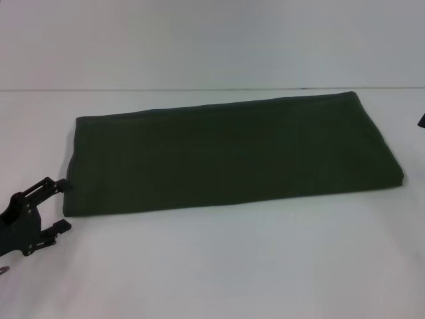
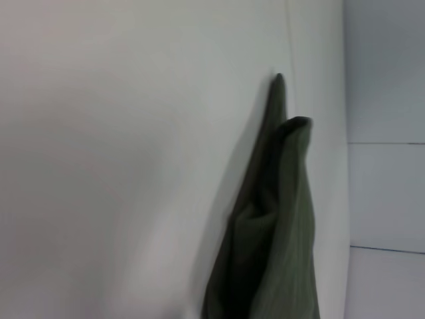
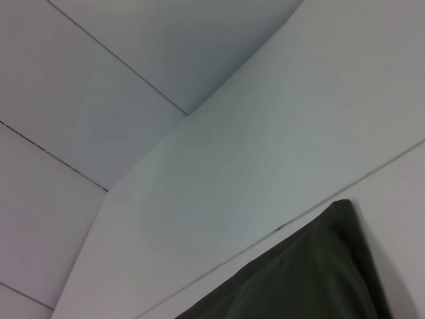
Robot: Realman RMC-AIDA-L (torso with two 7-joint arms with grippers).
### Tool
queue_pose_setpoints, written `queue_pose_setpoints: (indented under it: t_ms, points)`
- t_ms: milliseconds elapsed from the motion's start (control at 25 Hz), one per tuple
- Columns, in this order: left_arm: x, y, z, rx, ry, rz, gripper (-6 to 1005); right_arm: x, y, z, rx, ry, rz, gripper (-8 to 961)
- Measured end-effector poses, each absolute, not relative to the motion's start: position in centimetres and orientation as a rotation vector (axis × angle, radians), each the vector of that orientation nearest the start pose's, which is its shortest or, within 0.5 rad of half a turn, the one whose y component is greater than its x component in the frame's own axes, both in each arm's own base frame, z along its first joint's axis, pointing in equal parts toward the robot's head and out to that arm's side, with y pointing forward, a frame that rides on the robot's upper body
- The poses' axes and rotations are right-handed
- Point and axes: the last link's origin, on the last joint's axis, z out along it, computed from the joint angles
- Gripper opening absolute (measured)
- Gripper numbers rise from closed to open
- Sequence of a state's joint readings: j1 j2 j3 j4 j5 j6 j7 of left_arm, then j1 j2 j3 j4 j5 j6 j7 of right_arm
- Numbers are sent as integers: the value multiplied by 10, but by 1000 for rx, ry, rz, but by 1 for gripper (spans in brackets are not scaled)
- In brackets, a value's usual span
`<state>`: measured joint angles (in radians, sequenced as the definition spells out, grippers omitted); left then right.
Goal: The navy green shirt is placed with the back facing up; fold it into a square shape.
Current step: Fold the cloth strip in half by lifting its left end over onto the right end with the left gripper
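Note:
The navy green shirt (image 1: 232,153) lies folded into a long flat rectangle across the white table, plain side up. Its layered end (image 2: 272,232) shows in the left wrist view and one corner (image 3: 312,279) in the right wrist view. My left gripper (image 1: 60,205) hangs open at the table's front left, its upper fingertip close beside the shirt's near-left corner, with nothing between the fingers. Of the right gripper only a dark sliver (image 1: 422,120) shows at the right edge of the head view.
The white table (image 1: 219,266) stretches bare in front of the shirt. Its back edge (image 1: 199,89) runs just behind the shirt, and a plain white wall rises beyond it.

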<state>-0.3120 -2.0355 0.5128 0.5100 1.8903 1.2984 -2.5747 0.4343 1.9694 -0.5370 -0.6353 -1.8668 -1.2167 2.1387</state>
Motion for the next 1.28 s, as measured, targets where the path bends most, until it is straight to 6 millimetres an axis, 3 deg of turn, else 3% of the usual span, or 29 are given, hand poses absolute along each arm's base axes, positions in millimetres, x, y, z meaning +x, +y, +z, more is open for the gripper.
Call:
queue_pose_setpoints:
  t_ms: [720,1280]
  points:
    - [-381,293,22,1436,2815,1309,934,351,352,87,-1750,1625,947,924]
    - [-372,309,14,1462,2818,1262,935,350,352,87,-1744,1629,960,924]
